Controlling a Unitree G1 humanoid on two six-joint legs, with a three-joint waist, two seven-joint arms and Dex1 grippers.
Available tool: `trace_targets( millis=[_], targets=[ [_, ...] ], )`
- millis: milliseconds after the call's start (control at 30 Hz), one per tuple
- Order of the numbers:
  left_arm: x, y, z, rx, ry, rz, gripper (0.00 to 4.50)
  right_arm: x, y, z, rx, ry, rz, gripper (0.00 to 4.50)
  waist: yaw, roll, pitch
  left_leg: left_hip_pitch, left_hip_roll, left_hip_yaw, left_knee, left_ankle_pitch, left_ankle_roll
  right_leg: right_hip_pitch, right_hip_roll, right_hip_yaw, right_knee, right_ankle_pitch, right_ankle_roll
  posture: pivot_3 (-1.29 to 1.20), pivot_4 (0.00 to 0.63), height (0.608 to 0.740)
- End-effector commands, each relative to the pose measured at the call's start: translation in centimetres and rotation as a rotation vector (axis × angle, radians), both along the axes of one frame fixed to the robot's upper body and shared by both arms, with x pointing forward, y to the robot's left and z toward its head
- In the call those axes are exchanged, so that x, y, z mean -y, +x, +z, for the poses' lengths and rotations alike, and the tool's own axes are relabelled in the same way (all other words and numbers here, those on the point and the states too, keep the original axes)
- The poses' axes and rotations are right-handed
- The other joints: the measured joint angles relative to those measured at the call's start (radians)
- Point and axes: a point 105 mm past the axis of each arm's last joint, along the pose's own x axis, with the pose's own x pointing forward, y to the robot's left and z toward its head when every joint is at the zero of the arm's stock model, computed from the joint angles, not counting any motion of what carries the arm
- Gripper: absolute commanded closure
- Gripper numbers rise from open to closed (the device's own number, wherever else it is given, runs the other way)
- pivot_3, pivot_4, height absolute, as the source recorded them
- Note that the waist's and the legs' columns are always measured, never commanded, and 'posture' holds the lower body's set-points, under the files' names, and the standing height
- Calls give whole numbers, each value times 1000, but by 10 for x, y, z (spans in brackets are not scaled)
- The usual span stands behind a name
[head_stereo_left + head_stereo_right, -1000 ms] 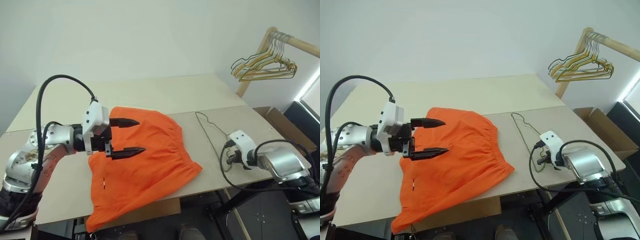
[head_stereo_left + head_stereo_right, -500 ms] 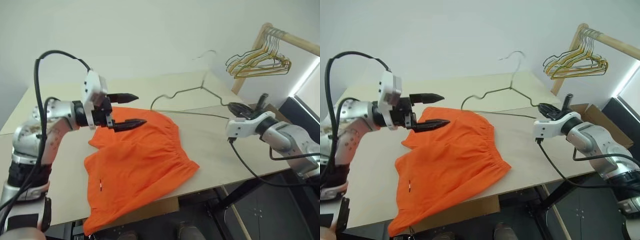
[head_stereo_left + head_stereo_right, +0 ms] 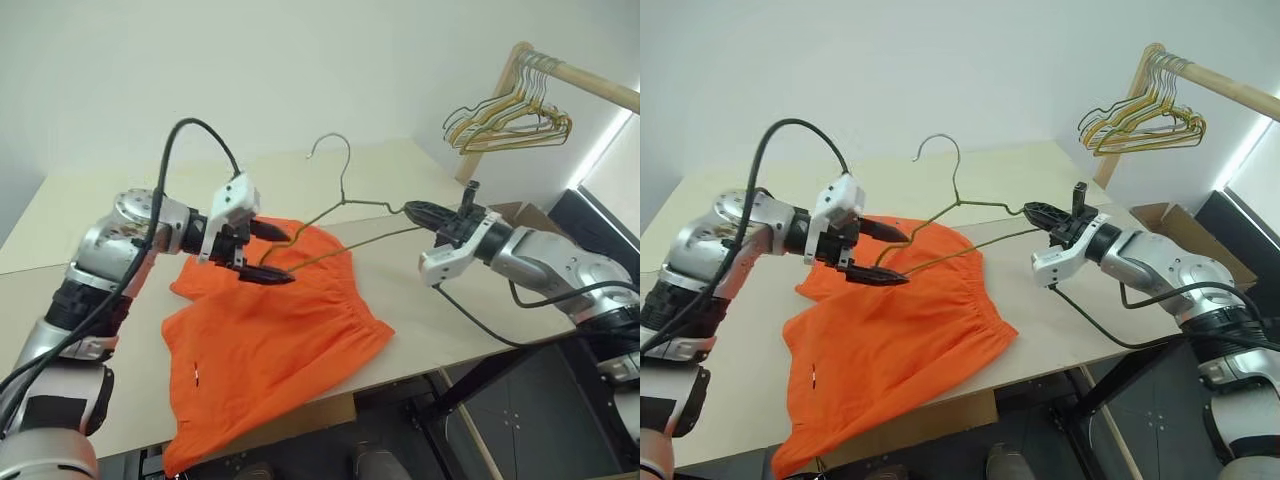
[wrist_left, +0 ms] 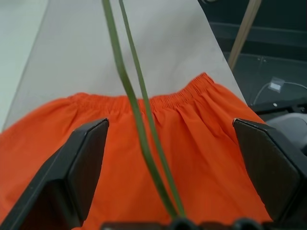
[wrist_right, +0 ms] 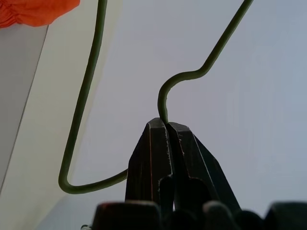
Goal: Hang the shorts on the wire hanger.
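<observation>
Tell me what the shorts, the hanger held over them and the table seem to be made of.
The shorts: soft orange woven or knit cloth, matt; they crumple, and the waistband is gathered. The hanger: thin bent wire, dull olive-grey, probably coated or painted metal; it keeps its shape while held at one end. The table: pale board with a flat, matt top, perhaps plywood or laminate; I cannot tell which.
</observation>
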Motion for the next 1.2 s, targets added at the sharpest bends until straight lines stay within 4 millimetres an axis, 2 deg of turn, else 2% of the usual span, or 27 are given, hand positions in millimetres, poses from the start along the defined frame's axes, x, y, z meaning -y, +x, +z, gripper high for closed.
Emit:
trace_targets(
  millis=[33, 167, 267, 433, 633, 667, 900, 933, 1000, 1200],
  targets=[
    [6, 7, -2, 58, 66, 6, 0, -1, 0, 27, 89, 33, 11, 4454, 0, 0, 0, 0, 0, 0, 0, 0, 0, 0, 0, 0, 0, 0, 0, -102, 0, 740],
    [7, 13, -10, 38, 92, 46, 0, -1, -1, 31, 101, 48, 2, 4454, -3, 0, 0, 0, 0, 0, 1, 0, 0, 0, 0, 0, 1, 0, 0, -107, 0, 740],
    [10, 13, -11, 35, 89, 44, 614, -3, -1, 37, 116, 64, 2, 4500, -5, 0, 0, 0, 0, 0, 1, 0, 0, 0, 0, 0, 1, 0, 0, -112, 0, 740],
    [12, 15, -9, 40, 75, 51, 2243, -9, -2, 40, 130, 55, 15, 4500, -14, 0, 0, 0, 0, -1, 2, 0, 0, 0, 0, 0, 1, 0, 0, -109, 0, 740],
    [9, 16, -5, 52, 60, 58, 4283, -6, -1, 39, 130, 44, 7, 4500, -24, 0, 0, 0, 0, -2, 2, 0, 1, 0, 0, 0, 2, 0, 0, -102, 0, 740],
    [8, 17, -4, 54, 55, 64, 4483, -6, -2, 39, 130, 43, 6, 4500, -25, 0, 0, 0, 0, -2, 2, 0, 1, 0, 0, 1, 2, 0, 0, -102, 0, 740],
    [2, 18, -6, 74, 70, 90, 4483, -6, -8, 32, 66, 35, 31, 4500, -26, 0, 0, 0, 0, -2, 4, -1, 1, 0, 0, 1, 6, 0, 1, -94, 0, 740],
    [0, 19, -8, 79, 82, 102, 4500, -7, -11, 29, 35, 30, 45, 3958, -26, 0, 0, 0, 0, -2, 5, -1, 1, 0, 0, 1, 7, 0, 1, -90, 0, 740],
    [-4, 21, -11, 88, 106, 124, 4500, -8, -21, 20, -28, 8, 92, 3436, -26, 0, 0, 0, 0, -3, 7, -1, 2, 0, 0, 0, 8, 0, 1, -90, 0, 740],
    [-13, 15, -18, 117, 161, 126, 4500, -8, -38, 10, -157, -59, 157, 1275, -26, 0, 0, 0, 0, -3, 10, -2, 3, 2, -1, 0, 9, -1, 1, -72, 0, 740]
  ],
)
